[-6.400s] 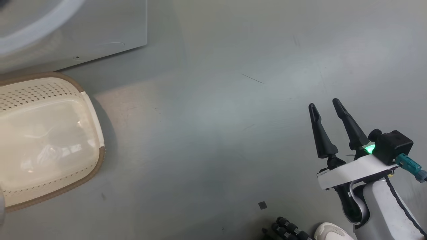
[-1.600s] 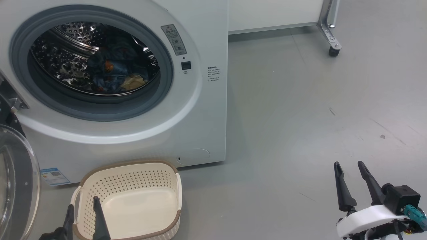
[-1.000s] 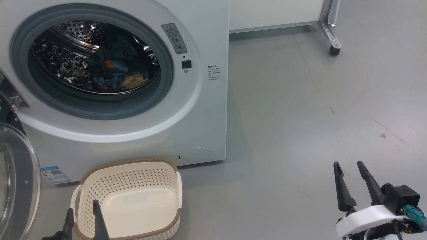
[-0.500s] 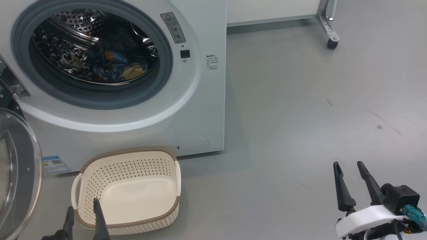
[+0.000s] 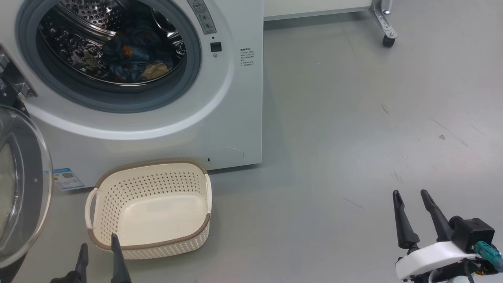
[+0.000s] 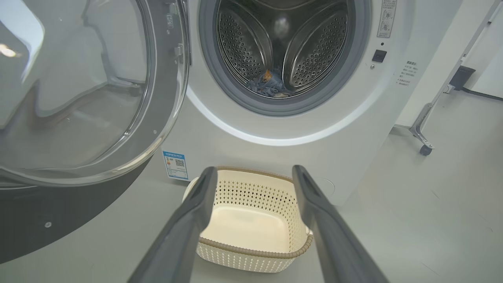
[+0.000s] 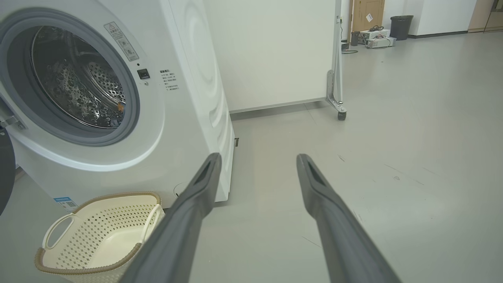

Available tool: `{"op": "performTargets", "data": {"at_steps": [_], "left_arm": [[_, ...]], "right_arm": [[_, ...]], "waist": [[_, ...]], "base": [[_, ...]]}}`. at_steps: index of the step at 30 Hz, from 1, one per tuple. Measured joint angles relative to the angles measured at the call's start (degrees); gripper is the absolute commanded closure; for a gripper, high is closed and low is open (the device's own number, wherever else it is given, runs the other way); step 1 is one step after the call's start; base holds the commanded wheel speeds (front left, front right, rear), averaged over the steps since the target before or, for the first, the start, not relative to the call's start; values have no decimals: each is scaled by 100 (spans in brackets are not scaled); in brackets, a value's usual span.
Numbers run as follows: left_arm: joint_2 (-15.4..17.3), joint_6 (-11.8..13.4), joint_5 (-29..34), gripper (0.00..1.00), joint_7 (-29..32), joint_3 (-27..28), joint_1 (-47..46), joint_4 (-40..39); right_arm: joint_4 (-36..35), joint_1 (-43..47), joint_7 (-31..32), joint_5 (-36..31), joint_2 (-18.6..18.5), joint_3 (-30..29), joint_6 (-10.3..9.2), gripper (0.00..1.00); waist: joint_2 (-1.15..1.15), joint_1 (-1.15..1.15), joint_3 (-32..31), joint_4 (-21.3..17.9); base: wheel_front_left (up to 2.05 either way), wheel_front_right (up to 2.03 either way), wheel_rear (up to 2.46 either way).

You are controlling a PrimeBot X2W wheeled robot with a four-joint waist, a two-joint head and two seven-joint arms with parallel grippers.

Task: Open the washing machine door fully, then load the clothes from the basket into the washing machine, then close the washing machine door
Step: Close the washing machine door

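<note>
The washing machine (image 5: pixel 235 118) stands at the upper left with its door (image 5: pixel 19 188) swung open to the left. Blue clothes (image 5: pixel 133 59) lie inside the steel drum, also seen as clothes (image 6: pixel 271 84) in the left wrist view. The cream basket (image 5: pixel 149 208) sits on the floor before the machine, with nothing in it. My left gripper (image 5: pixel 98 249) is open, just at the basket's near rim. My right gripper (image 5: pixel 412 196) is open over bare floor, far to the right. The door (image 6: pixel 78 98) fills the left of the left wrist view; the basket (image 7: pixel 98 236) shows in the right wrist view too.
A white panel on a wheeled metal leg (image 5: pixel 387 35) stands behind the machine at the upper right. Grey floor (image 5: pixel 334 137) stretches to the right of the machine. A blue label sticker (image 5: pixel 67 179) marks the machine's lower left corner.
The head camera has tilted down, so machine and basket sit higher in the picture. Both grippers keep their places in the picture and stay open.
</note>
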Motion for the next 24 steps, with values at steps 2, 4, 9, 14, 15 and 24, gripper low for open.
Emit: {"op": "performTargets", "data": {"at_steps": [2, 4, 9, 14, 15, 24], "left_arm": [[0, 1, 0, 0, 0, 0, 0, 0], [0, 1, 0, 0, 0, 0, 0, -1], [0, 3, 0, 0, 0, -1, 0, -3], [0, 26, 0, 0, 0, -1, 0, -8], [0, 27, 0, 0, 0, -1, 0, -10], [0, 29, 0, 0, 0, -4, 0, -26]], "right_arm": [[0, -3, 0, 0, -1, -3, 0, 0], [1, -4, 0, 0, -1, -11, 0, 0], [1, -6, 0, 0, -1, -20, 0, 0], [1, -6, 0, 0, 0, -26, 0, 0], [1, -6, 0, 0, 2, -26, 0, 0], [1, -6, 0, 0, 2, -38, 0, 0]], "waist": [[0, 0, 0, 1], [0, 0, -3, 2], [0, 0, -17, 5], [0, 0, -35, 11], [0, 0, -38, 12], [0, 0, -47, 28]], "base": [[-36, 36, 0], [-28, 28, 0], [-14, 14, 0], [0, 0, 0], [0, 0, 0], [0, 0, 0]]}}
